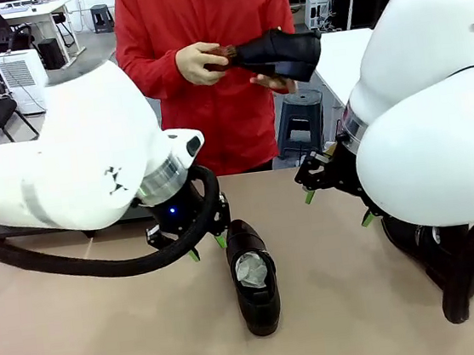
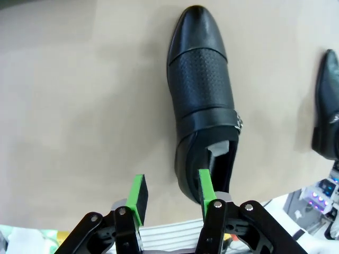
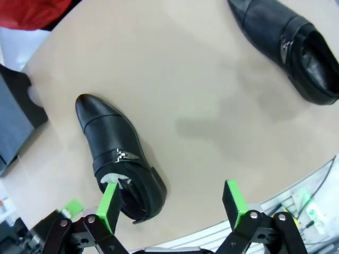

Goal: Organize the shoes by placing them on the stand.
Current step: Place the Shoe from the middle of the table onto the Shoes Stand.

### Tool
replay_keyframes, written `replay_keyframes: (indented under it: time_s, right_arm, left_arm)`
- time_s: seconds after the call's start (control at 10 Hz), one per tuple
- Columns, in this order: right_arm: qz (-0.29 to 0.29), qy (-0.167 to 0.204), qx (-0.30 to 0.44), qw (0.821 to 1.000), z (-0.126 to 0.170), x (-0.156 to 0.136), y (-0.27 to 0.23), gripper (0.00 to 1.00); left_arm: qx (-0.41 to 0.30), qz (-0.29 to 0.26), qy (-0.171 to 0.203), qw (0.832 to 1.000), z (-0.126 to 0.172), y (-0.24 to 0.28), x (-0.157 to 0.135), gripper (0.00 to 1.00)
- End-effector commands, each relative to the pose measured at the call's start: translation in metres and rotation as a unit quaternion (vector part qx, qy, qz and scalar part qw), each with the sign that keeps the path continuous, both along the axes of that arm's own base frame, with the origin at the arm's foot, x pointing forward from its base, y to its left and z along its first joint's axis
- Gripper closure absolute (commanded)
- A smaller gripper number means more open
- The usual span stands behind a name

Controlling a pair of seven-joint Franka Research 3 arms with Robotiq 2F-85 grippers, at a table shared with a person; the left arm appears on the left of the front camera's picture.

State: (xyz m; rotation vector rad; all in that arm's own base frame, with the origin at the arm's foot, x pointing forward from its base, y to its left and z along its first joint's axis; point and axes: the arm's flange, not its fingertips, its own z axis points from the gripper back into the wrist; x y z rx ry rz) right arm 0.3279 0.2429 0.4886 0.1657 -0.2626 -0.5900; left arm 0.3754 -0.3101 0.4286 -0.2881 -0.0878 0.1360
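Observation:
One glossy black shoe lies in the middle of the table, toe away from me, with pale paper in its opening. My left gripper hangs just to the left of it. In the left wrist view that shoe runs up from the right finger pad, and bare table shows between the parted jaws of the left gripper. My right gripper hovers open to the right, and in its own view the right gripper is wide open beside the same shoe. A person holds another shoe in both hands. The stand is partly in view at the far left, behind my left arm.
A third shoe lies under my right arm, seen again as a shoe at the top right and as a shoe edge. The person in a red top stands at the far table edge. Bare tabletop lies front left.

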Motion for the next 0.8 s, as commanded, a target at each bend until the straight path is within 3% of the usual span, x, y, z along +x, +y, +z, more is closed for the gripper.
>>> replay_keyframes:
  time_s: [0.0,0.7]
  right_arm:
    - [0.016,-0.002,0.008,1.0,0.0,0.005,0.001,0.0]
    - [0.016,-0.002,0.008,1.0,0.0,0.005,0.001,0.0]
  left_arm:
    - [0.025,-0.012,0.0,1.0,-0.003,-0.019,0.013,0.48]
    - [0.055,-0.037,0.07,0.995,-0.041,-0.054,0.013,0.48]
